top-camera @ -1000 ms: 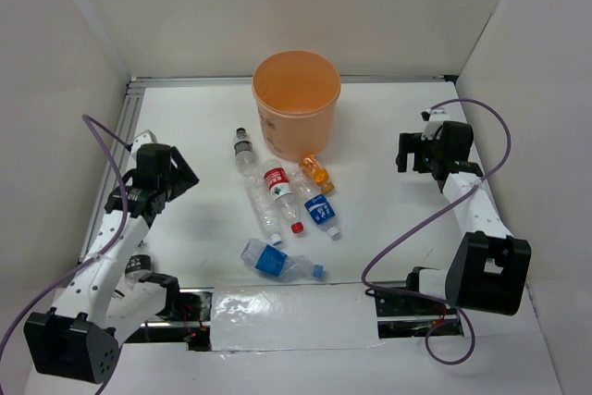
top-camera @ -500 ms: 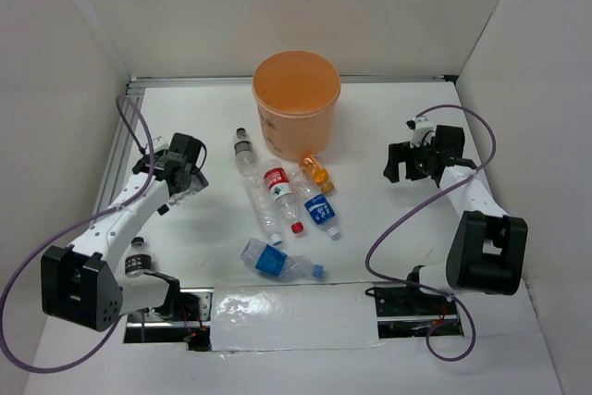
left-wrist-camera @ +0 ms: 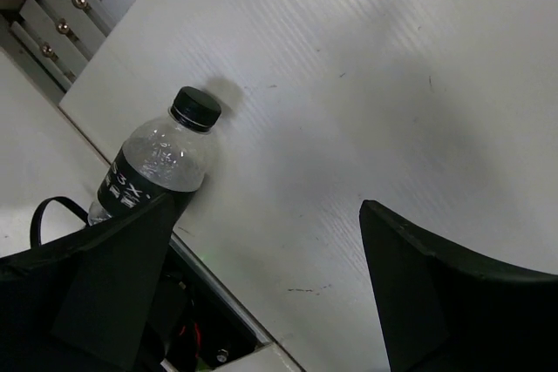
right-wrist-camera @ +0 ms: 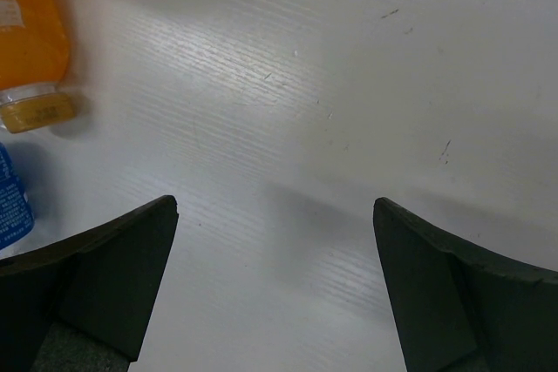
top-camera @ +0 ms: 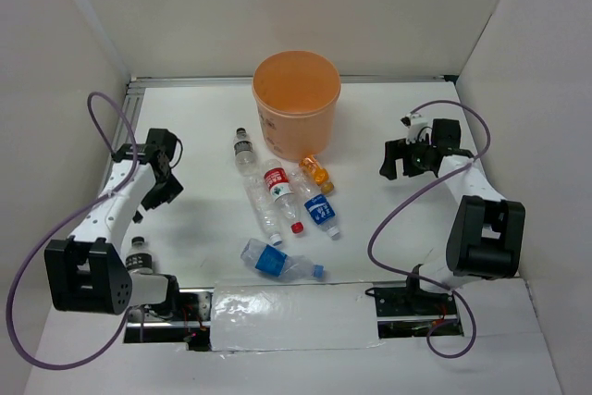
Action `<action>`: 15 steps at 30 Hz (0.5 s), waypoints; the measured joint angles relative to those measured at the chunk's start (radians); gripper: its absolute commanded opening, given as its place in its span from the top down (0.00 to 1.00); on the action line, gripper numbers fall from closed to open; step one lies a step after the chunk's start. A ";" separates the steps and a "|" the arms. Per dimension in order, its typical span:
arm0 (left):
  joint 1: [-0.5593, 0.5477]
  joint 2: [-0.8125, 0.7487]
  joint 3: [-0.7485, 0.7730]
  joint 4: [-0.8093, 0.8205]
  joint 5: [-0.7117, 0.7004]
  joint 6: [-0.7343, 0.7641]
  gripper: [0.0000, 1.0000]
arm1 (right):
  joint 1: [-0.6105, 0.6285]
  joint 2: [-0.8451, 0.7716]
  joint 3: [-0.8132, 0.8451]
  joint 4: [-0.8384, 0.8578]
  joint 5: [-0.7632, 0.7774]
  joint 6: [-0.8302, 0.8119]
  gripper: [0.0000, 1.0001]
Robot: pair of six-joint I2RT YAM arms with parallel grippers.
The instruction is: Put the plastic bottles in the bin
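Observation:
Several plastic bottles lie in the middle of the table. Among them are a dark-capped one (top-camera: 244, 151), a plain one (top-camera: 263, 206), a red-labelled one (top-camera: 281, 188), an orange one (top-camera: 316, 171) (right-wrist-camera: 30, 32), a blue-labelled one (top-camera: 320, 213) and another blue one (top-camera: 277, 262). The orange bin (top-camera: 296, 104) stands behind them. A black-capped bottle (left-wrist-camera: 161, 163) (top-camera: 139, 254) lies by the left arm's base. My left gripper (top-camera: 152, 197) (left-wrist-camera: 266, 206) is open and empty, pointing toward that bottle. My right gripper (top-camera: 396, 160) (right-wrist-camera: 275, 204) is open and empty, right of the orange bottle.
White walls close in the table on the left, back and right. An aluminium rail (top-camera: 129, 113) runs along the left and back edges. Purple cables loop from both arms. A metal edge with wiring (left-wrist-camera: 209, 302) lies near the left gripper.
My left arm swung back from the bottles and now faces the near left corner, its jaws spreading wider. The right gripper crept slightly left toward the bottles.

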 measured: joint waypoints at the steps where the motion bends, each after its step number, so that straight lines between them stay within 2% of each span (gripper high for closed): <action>1: 0.006 0.013 0.021 -0.009 0.000 0.008 0.00 | 0.000 0.000 -0.005 0.000 0.000 -0.001 0.00; 8: 0.073 0.205 0.183 -0.054 0.006 0.159 0.00 | 0.000 -0.043 -0.049 -0.004 -0.016 -0.034 0.00; 15: 0.139 0.245 0.197 -0.033 0.060 0.372 0.00 | -0.012 -0.009 -0.050 0.000 -0.050 -0.062 0.00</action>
